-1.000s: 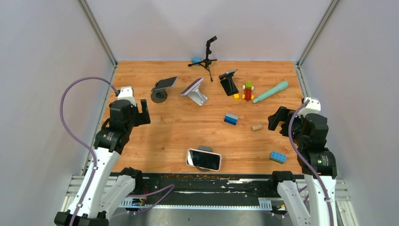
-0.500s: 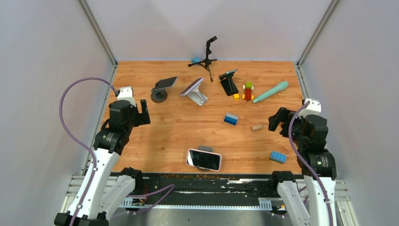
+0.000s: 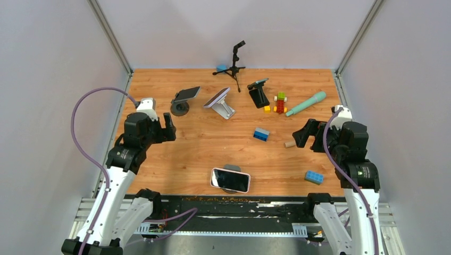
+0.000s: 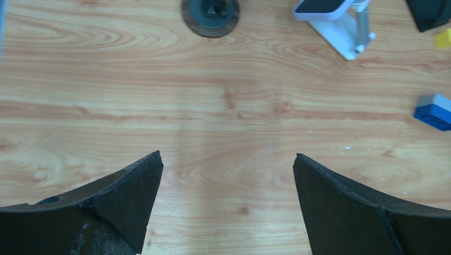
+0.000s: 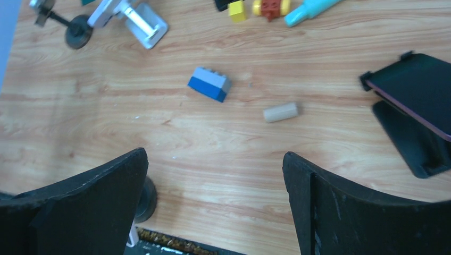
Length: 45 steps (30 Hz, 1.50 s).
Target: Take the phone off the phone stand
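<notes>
Several phones rest on stands. By the front edge a dark-screened phone point(image 3: 230, 180) lies across a grey stand point(image 3: 231, 168). Farther back are a phone point(image 3: 187, 93) on a round black stand point(image 3: 180, 108), one point(image 3: 216, 96) on a white stand point(image 3: 226, 110), and one point(image 3: 258, 83) on a black stand point(image 3: 259, 98). The right wrist view shows a dark phone point(image 5: 412, 87) tilted on a black stand point(image 5: 407, 141), right of my right gripper point(image 5: 214, 152) point(image 3: 303, 135). My left gripper point(image 3: 169, 127) point(image 4: 227, 155) hangs over bare wood. Both grippers are open and empty.
A blue brick point(image 3: 260, 134) and a cork cylinder point(image 3: 290, 143) lie mid-table, and another blue brick point(image 3: 314, 177) sits near the right front. A teal marker point(image 3: 306, 103), coloured toy blocks point(image 3: 277, 102) and a small black tripod point(image 3: 234, 62) stand at the back. Grey walls close in three sides.
My right gripper has moved left toward the cork cylinder. My left gripper has shifted slightly right. Both stay open, and no object has moved.
</notes>
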Each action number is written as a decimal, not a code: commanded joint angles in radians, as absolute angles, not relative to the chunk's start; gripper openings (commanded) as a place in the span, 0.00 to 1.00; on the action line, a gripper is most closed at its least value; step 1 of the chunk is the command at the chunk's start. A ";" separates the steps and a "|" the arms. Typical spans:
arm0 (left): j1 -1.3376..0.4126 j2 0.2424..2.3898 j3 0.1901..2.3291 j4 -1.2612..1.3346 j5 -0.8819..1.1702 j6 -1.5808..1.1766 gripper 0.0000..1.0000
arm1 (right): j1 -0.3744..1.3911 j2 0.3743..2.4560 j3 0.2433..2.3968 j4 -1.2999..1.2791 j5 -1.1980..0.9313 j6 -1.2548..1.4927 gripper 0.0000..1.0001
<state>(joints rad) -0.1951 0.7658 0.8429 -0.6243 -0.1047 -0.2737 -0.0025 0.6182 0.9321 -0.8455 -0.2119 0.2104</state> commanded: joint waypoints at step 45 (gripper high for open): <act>-0.284 0.452 0.552 -0.583 0.156 -0.797 0.99 | -0.004 0.680 0.723 -0.655 -0.598 0.377 1.00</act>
